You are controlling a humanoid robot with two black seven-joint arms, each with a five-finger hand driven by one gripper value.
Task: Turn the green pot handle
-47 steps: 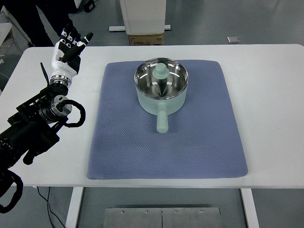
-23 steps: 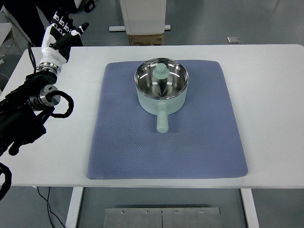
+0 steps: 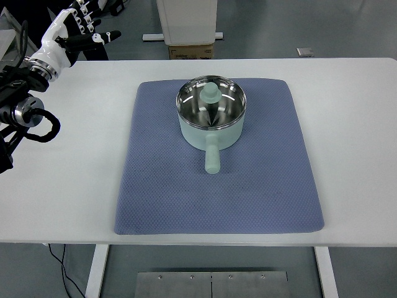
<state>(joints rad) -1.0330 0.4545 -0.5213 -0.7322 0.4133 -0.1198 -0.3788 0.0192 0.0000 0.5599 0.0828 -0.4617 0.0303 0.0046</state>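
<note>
Green pot (image 3: 211, 121) is sitting upright on the far half of the blue quilted mat (image 3: 217, 186), and its handle (image 3: 212, 156) is pointing toward my near edge of the white table (image 3: 353, 155). From the head view, which is the only one I am getting, I am seeing my left hand (image 3: 62, 38) at the far left corner, well apart from the pot, with its fingers (image 3: 102, 37) spread and holding nothing. The right hand is not showing.

What I am worrying about: the handle is short and smooth, so I am expecting a loose grasp to slip. Pushing it sideways could slide the whole pot or wrinkle the mat instead of turning it. A steel pot is probably light, and a high push may tip it.

I am counting one pot, one handle, one green knob-shaped piece (image 3: 210, 93) at the pot's middle, one mat, one table, one robot hand, and one cardboard box (image 3: 189, 51) behind the table.
</note>
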